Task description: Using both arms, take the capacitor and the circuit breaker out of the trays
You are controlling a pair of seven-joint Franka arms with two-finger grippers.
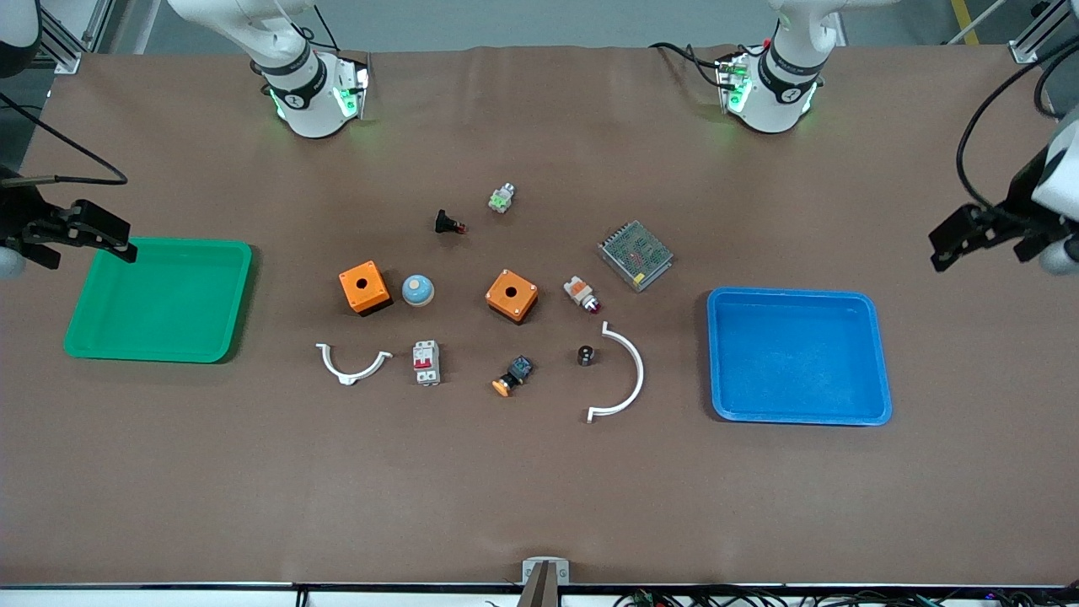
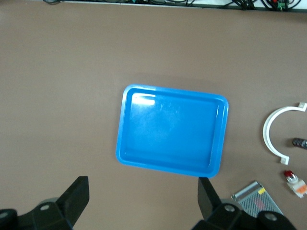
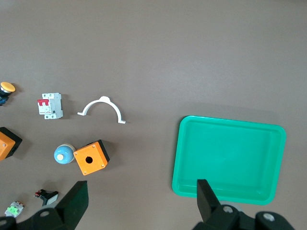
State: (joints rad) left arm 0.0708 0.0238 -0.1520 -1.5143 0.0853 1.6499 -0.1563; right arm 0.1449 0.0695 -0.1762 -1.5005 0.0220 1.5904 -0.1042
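Observation:
The capacitor, a tiny black cylinder, lies on the table inside a white curved bracket; it also shows at the edge of the left wrist view. The breaker, a white block with red levers, lies beside another white bracket and shows in the right wrist view. My left gripper is open and empty, up beside the blue tray. My right gripper is open and empty, up over the edge of the green tray.
Two orange boxes, a blue dome, a metal mesh unit, a white-orange part with red tip, an orange-capped button and two small parts lie mid-table. Both trays hold nothing.

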